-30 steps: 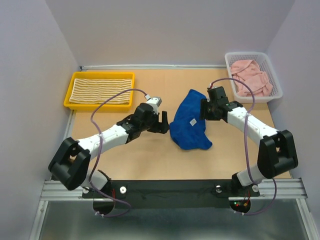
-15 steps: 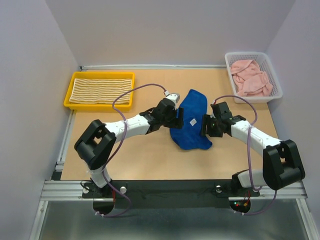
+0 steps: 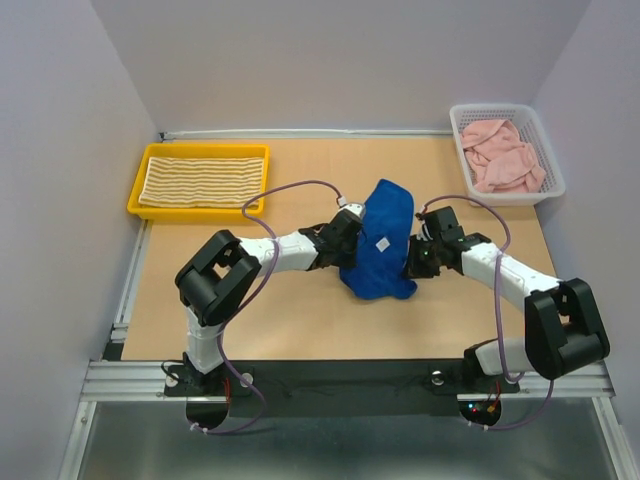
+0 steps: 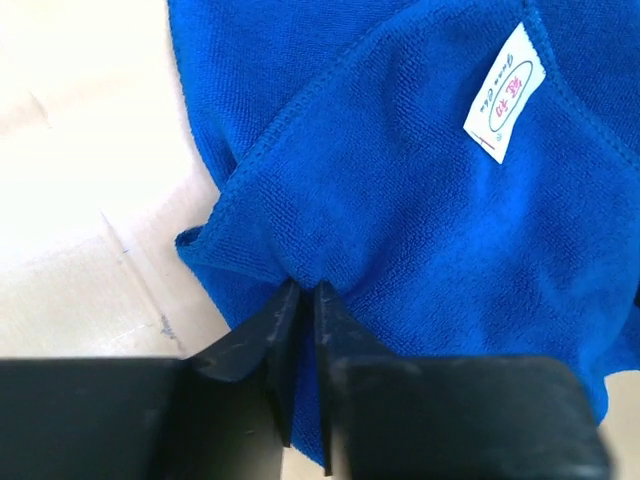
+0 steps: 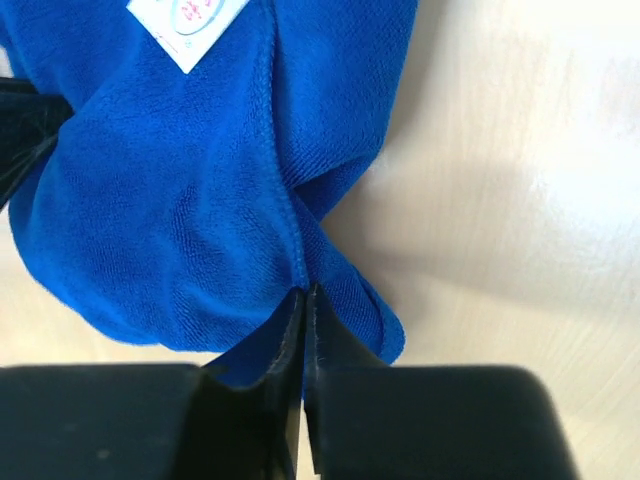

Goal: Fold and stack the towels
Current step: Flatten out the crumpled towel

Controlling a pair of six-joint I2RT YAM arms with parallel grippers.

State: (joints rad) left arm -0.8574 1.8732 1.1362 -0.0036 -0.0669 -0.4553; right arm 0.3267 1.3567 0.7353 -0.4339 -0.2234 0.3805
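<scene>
The blue towel (image 3: 378, 247) is soft, short-piled cloth in royal blue, with a stitched hem along its edges. It lies crumpled in a loose, uneven heap at the middle of the desk (image 3: 290, 310), between the two arms. One corner is folded over the top, and a small white label (image 4: 503, 92) with printed marks sits on that flap.

The left tool (image 4: 303, 288) has black, wedge-shaped fingers; they are closed on a pinch of the blue towel at its left edge, where the cloth puckers into the narrow slit between them. The right tool (image 5: 303, 292) is shaped alike and is closed on the hemmed right edge; the seam runs straight down into its tips and a little cloth bulges out on each side.

The desk is a pale, smooth wooden board. At its far left stands a shallow yellow plastic tray (image 3: 138, 206); the striped towel (image 3: 200, 180), yellow and cream, lies flat in it and fills most of the floor. At the far right stands a white plastic basket (image 3: 555, 178) with latticed walls; the pink towel (image 3: 500, 155) lies rumpled inside it.
</scene>
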